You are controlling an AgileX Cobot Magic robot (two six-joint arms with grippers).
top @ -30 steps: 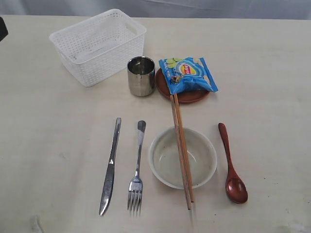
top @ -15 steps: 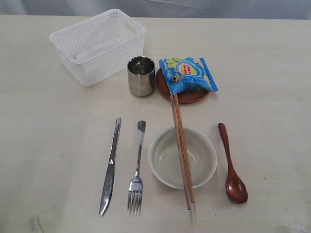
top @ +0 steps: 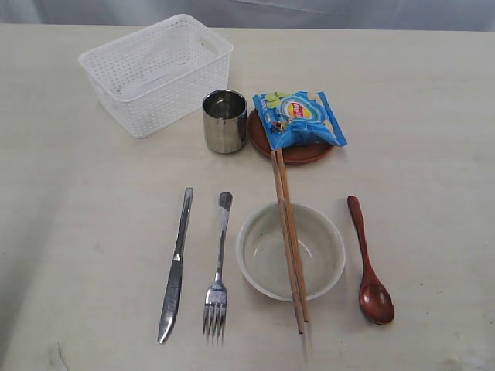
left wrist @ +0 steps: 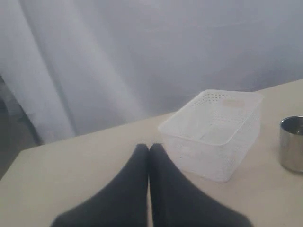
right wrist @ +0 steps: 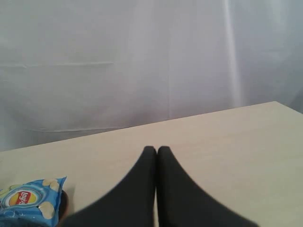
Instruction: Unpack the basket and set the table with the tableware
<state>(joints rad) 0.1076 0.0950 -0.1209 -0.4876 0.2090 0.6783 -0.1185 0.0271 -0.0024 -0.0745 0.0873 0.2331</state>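
The white basket [top: 155,71] stands at the back left of the table [top: 77,232], with nothing showing inside. A steel cup [top: 224,121] is beside it, then a brown saucer [top: 309,153]. In front lie the steel knife [top: 175,267] and fork [top: 218,269], the cream bowl [top: 267,259] with two chopsticks [top: 289,239] across it, and the dark wooden spoon [top: 369,263]. Neither gripper shows in the exterior view. My left gripper [left wrist: 148,148] is shut and holds nothing, short of the basket [left wrist: 215,130] and cup [left wrist: 292,143]. Over bare table, my right gripper [right wrist: 156,150] is shut with nothing in it.
A blue crinkly snack bag [top: 298,117] lies on the saucer; the same snack bag [right wrist: 28,202] shows at the edge of the right wrist view. A pale curtain hangs behind the table.
A dark arm part at the exterior view's left edge has gone out of the frame. The tableware has not moved.
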